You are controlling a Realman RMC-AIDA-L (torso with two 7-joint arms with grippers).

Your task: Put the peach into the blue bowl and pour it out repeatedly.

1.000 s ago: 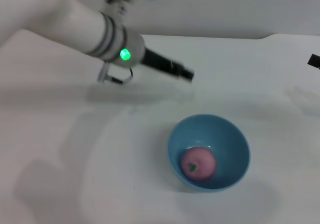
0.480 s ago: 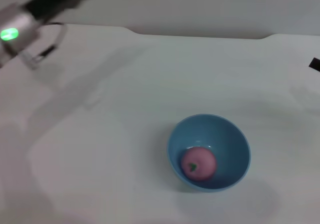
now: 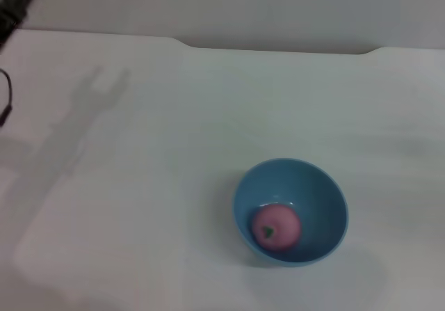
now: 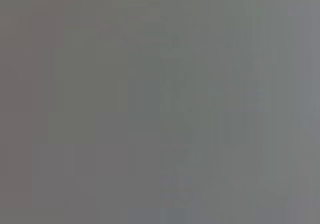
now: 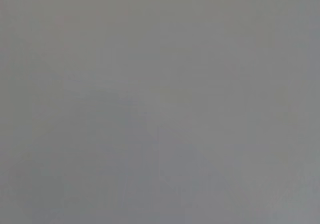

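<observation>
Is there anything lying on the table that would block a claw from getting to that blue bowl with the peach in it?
Nothing visible does. The blue bowl stands alone on the white table, with the peach inside. Only a bit of the left claw is in view, well away from the bowl.

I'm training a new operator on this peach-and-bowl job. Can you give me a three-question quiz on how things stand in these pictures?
1. True or false: the peach lies inside the blue bowl.
2. Which way does the bowl stand on the table? A) upright, mouth up B) tipped on its side C) upside down
3. Fill in: in the head view, no gripper is over the bowl; only a dark bit of the left arm shows at the far ____ edge.

Key
1. True.
2. A.
3. Left.
</observation>
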